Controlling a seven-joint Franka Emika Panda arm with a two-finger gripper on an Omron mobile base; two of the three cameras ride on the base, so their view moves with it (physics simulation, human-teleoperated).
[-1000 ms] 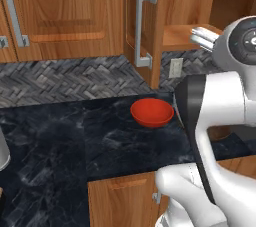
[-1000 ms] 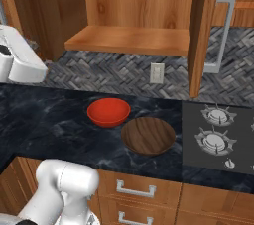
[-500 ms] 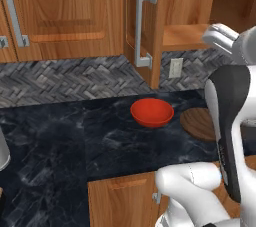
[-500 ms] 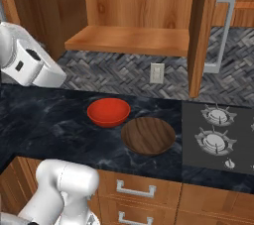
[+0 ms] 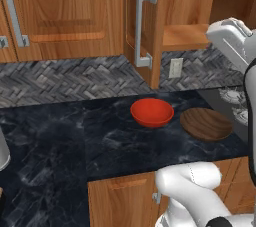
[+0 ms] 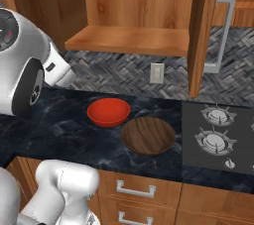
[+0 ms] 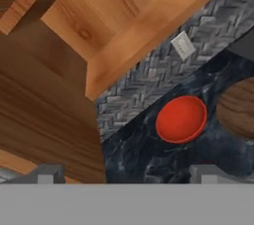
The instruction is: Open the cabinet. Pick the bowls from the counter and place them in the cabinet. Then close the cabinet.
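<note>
Since a second ago the arm swings from in front of the bowls toward the open cabinet point(image 6: 130, 39), so the brown wood-grain bowl point(image 5: 206, 123) now shows whole beside the red bowl point(image 5: 152, 112), and neither bowl has shifted on the black marble bench point(image 5: 75, 136). Both bowls sit nearly touching below the cabinet's bare shelf, the brown one next to the stove burners point(image 6: 213, 130), with both doors swung wide and a wall outlet point(image 6: 157, 73) on the herringbone tile behind. Seen from the hand, the claw point(image 7: 127, 174) stands spread wide with its two tips far apart, grasping nothing, above the red bowl
</note>
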